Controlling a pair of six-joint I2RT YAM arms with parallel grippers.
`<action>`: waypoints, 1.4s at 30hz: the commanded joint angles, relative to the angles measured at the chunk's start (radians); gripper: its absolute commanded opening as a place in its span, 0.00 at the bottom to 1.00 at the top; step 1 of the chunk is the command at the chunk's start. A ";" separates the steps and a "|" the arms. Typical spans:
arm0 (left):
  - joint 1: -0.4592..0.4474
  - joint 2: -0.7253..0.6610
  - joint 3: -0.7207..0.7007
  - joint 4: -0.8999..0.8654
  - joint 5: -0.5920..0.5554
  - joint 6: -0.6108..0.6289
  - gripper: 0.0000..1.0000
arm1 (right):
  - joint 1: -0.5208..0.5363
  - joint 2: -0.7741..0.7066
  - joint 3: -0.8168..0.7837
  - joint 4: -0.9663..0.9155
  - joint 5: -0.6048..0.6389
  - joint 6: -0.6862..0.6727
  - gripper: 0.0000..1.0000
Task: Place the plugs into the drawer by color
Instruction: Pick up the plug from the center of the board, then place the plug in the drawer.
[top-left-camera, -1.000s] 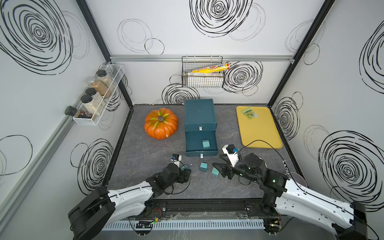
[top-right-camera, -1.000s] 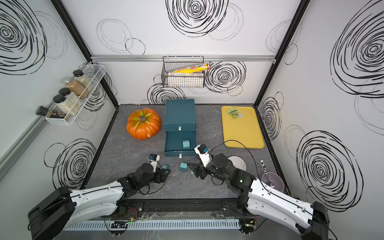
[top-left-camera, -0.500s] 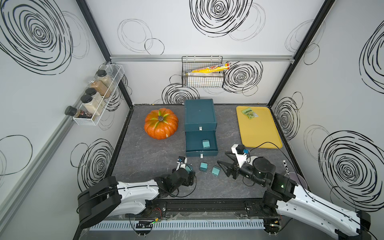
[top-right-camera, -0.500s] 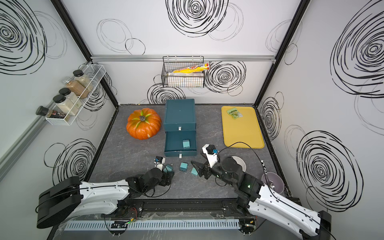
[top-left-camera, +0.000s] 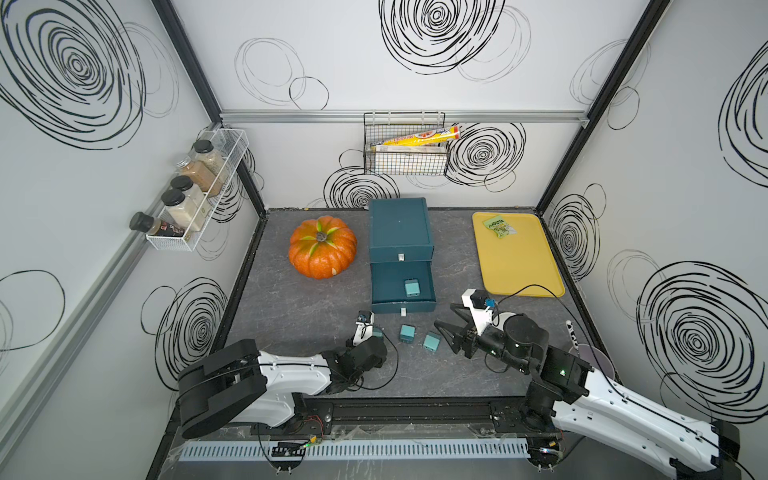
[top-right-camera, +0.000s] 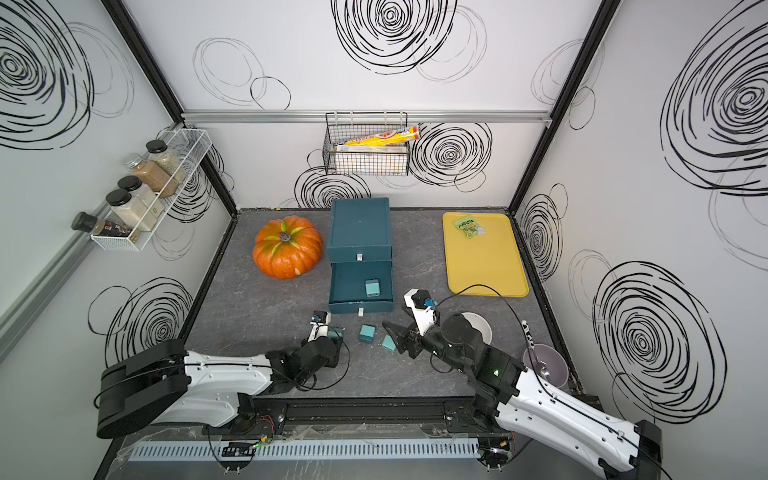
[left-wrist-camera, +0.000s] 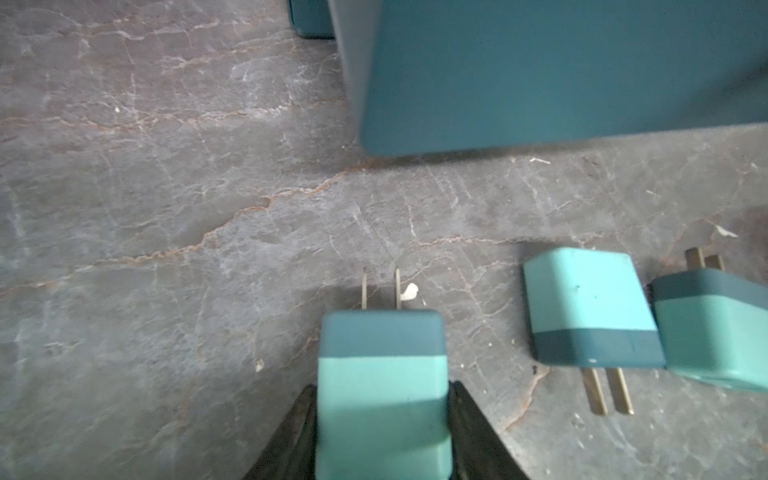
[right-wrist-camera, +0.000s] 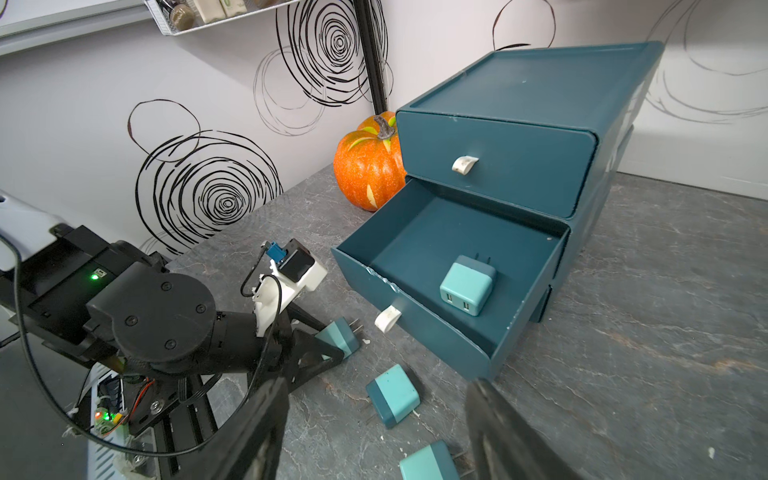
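Teal rounded-cube plastic plug (left-wrist-camera: 382, 395), seemingly light, stiff and slick, suits a grip on flat sides; left fingers (left-wrist-camera: 297, 440) clamp it there; right fingers (right-wrist-camera: 257, 432) stand apart.

Four teal plugs (top-left-camera: 411, 287), one drawer chest (top-left-camera: 400, 224), one pumpkin (top-left-camera: 323, 246), one tray (top-left-camera: 517, 266).

White walls (top-left-camera: 415, 95) carried black swirl drawings. The floor (top-left-camera: 299, 316) was grey, with marble veins. A wire basket (top-left-camera: 405, 164) and a spice rack (top-left-camera: 220, 191) hung there.
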 joint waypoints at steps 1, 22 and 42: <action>-0.016 -0.009 -0.027 -0.135 0.017 -0.062 0.35 | -0.001 -0.011 -0.007 0.014 0.018 0.007 0.72; 0.096 -0.406 0.510 -0.734 -0.002 0.069 0.25 | -0.002 -0.036 -0.024 -0.005 0.149 0.029 0.70; 0.221 0.306 0.959 -0.797 -0.006 0.198 0.26 | -0.002 -0.047 -0.034 -0.016 0.164 0.042 0.66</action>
